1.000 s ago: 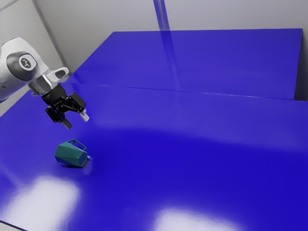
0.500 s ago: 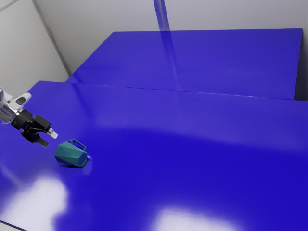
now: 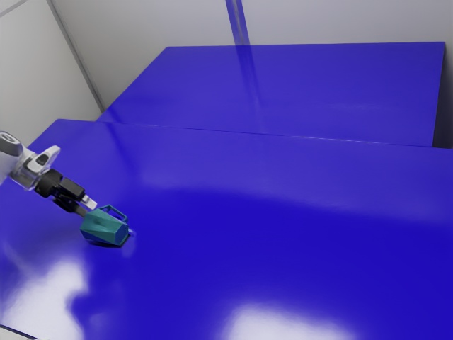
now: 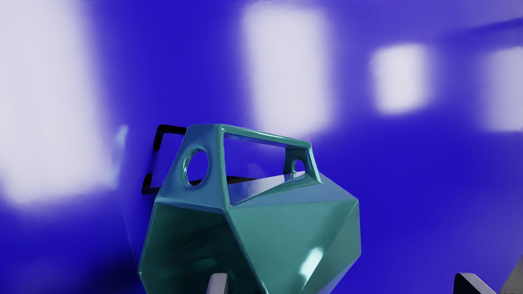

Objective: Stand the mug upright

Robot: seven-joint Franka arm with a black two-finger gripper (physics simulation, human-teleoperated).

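The teal faceted mug (image 3: 105, 228) lies on its side on the blue table, its handle on the upper side. At the mug's edge toward the exterior view's left is my gripper (image 3: 85, 207), reaching down at a slant. In the wrist view, the mug (image 4: 286, 228) shows its dark hollow mouth and its handle with round holes. My gripper (image 4: 343, 283) is open, one fingertip (image 4: 218, 283) overlapping the mouth and the other well off to the side of the mug. Whether the near finger touches the mug, I cannot tell.
The glossy blue table (image 3: 283, 234) extends toward the exterior view's right, with bright reflections on it. Behind it are another blue surface (image 3: 340, 92) and a pale wall (image 3: 141, 28).
My hand first moved toward the exterior view's left and lower, then came back rightward to the mug's edge. The mug lies as before.
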